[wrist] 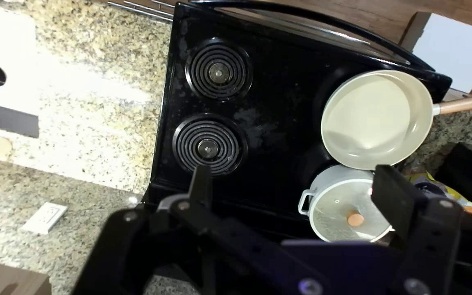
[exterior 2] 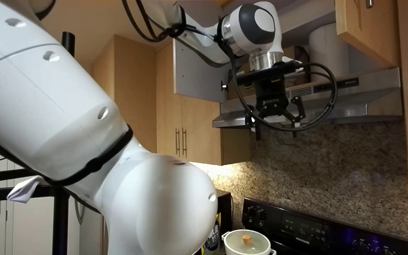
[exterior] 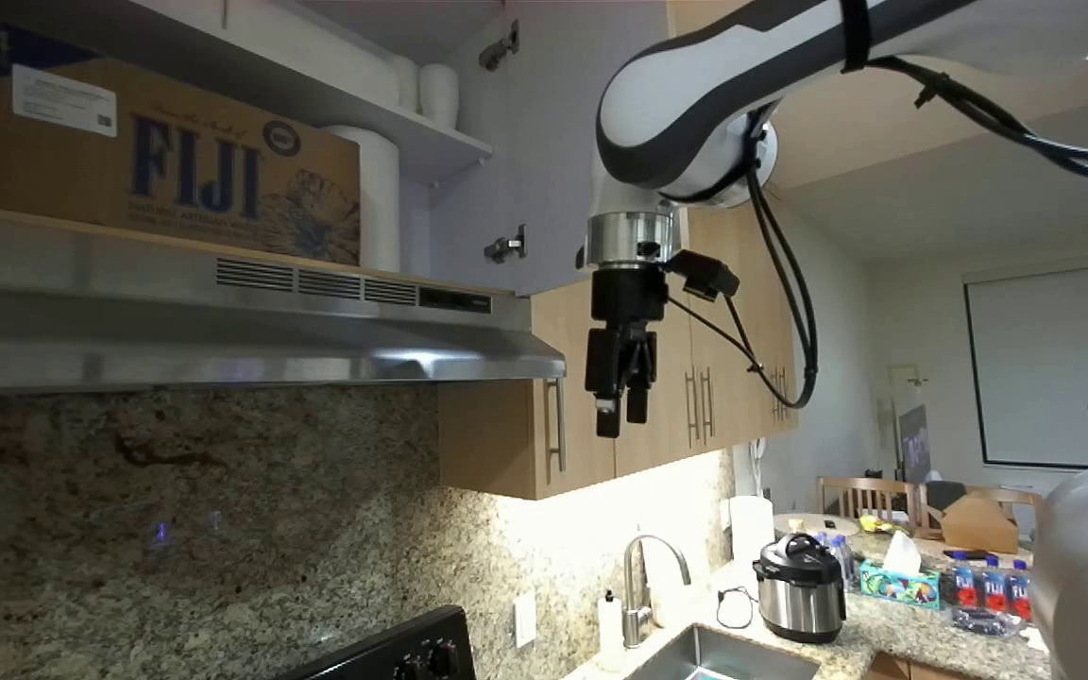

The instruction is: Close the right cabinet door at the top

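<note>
The right cabinet door stands open beside the cabinet above the hood. In an exterior view its pale grey inner face (exterior: 558,142) shows with two metal hinges, partly behind the arm. In an exterior view its light-wood outer face (exterior 2: 370,33) shows at the top right, with the lower end of its silver handle (exterior 2: 369,3) at the frame's top edge. My gripper (exterior: 621,416) points down, open and empty. In an exterior view it (exterior 2: 276,134) hangs in front of the hood, left of this door and apart from it. In the wrist view its fingers (wrist: 291,176) are wide apart; the door is out of view.
The steel range hood (exterior: 251,331) juts out below the cabinet. A cardboard FIJI box (exterior: 195,170) sits inside. Another door (exterior 2: 200,72) stands open on the cabinet's left. Below are the black stove (wrist: 277,98), a cream pan (wrist: 373,116) and a lidded pot (wrist: 334,213).
</note>
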### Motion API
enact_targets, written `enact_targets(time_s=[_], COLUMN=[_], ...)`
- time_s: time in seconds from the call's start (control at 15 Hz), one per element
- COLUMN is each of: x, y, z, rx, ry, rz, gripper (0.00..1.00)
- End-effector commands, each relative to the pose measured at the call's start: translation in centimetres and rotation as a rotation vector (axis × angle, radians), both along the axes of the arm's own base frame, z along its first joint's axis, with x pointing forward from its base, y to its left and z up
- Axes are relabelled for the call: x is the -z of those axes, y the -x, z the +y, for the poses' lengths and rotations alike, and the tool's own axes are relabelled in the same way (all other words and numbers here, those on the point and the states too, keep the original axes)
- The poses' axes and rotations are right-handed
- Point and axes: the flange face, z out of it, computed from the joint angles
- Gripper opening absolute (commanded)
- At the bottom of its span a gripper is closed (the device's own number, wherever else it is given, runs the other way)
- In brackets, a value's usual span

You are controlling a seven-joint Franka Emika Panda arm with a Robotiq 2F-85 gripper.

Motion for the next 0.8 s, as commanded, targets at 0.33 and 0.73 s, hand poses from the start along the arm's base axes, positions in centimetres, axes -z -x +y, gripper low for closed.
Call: enact_targets(time_s=[0.33, 0.73], x=[-7.6, -12.3], y=[3.3, 6.0], z=[4.0, 5.9], rx=[-0.09, -0.112], ry=[0.19, 0.316], rz=[-0.092, -0.166], gripper=[1.0, 1.0])
